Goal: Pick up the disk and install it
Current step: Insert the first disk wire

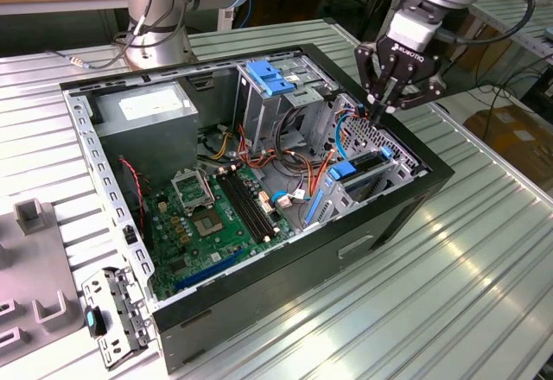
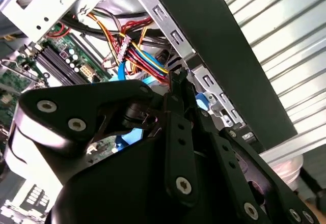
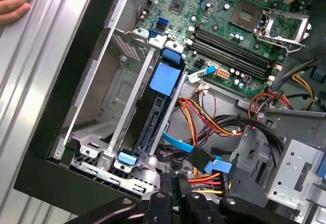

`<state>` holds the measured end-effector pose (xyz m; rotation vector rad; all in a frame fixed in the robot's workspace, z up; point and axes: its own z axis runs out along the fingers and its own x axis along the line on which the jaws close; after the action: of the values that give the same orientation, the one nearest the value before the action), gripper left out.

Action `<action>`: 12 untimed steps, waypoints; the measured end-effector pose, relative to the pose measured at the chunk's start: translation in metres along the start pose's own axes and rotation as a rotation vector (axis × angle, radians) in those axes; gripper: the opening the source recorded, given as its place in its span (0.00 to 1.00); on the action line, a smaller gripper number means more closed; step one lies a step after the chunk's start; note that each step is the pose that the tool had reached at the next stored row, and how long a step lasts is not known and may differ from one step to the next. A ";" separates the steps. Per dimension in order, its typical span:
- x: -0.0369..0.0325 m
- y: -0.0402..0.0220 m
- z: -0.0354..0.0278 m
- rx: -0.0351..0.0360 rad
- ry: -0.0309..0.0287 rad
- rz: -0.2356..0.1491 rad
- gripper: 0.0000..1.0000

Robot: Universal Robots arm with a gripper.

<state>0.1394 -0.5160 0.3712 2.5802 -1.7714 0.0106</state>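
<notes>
The disk (image 3: 156, 113) stands on edge in a slot of the metal drive cage (image 3: 122, 102) at the case's front corner, its blue frame (image 3: 167, 78) showing and its label hidden. In the exterior view the disk (image 1: 370, 164) lies low in the cage near the exterior view's right wall of the case. My gripper (image 1: 381, 109) hangs just above that cage, over the bundle of red, yellow and blue cables (image 3: 214, 127). Its fingers are nearly shut, most likely on something thin, in both wrist views (image 3: 176, 186) (image 2: 176, 77).
The open black computer case (image 1: 285, 263) holds a green motherboard (image 1: 207, 216), a grey power-supply box (image 1: 147, 108) and a light-blue bracket (image 1: 272, 78) on the upper cage. A second arm's base (image 1: 160, 26) stands behind. A hand (image 3: 15, 0) rests on the ribbed table.
</notes>
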 end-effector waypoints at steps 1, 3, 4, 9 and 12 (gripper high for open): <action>0.0000 0.0000 0.0002 -0.0003 -0.0002 0.026 0.16; 0.0000 0.0000 0.0004 -0.0007 -0.0005 0.062 0.16; 0.0000 0.0000 0.0005 -0.0009 -0.0006 0.077 0.16; 0.0000 0.0000 0.0010 -0.0020 -0.0011 0.164 0.16; 0.0000 0.0000 0.0013 -0.0026 -0.0014 0.212 0.16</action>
<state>0.1394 -0.5160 0.3699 2.3777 -2.0344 0.0085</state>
